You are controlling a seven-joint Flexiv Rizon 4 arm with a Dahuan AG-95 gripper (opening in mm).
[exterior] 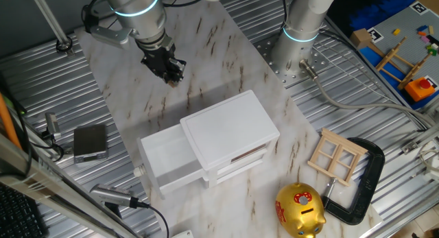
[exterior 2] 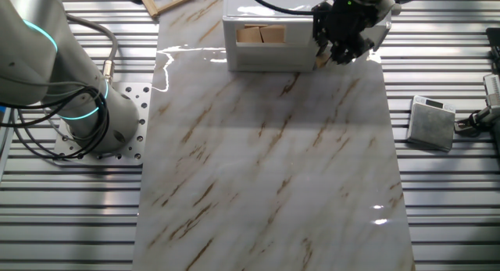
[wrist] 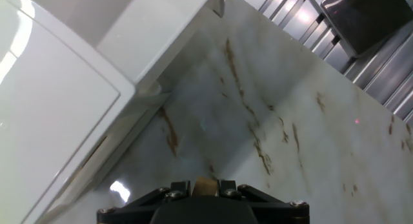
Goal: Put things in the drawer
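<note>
The white cabinet point(exterior: 230, 128) stands on the marble board. Its top drawer point(exterior: 164, 162) is pulled out toward the left front and looks empty. My gripper point(exterior: 169, 69) hangs above the board behind the cabinet, apart from it. In the hand view the gripper point(wrist: 205, 185) is shut on a tiny brown block point(wrist: 205, 183) held between the fingertips, above bare marble, with the cabinet point(wrist: 58, 101) at the upper left. In the other fixed view the gripper point(exterior 2: 341, 51) is beside the cabinet's point(exterior 2: 266, 56) right corner, and the block point(exterior 2: 321, 61) shows at its tips.
A gold piggy bank point(exterior: 300, 210), a wooden window frame point(exterior: 337, 156) and a black clamp point(exterior: 363, 180) lie right of the cabinet. A grey box point(exterior: 90, 142) sits off the board's left edge. A second arm's base point(exterior: 302, 32) stands at the back.
</note>
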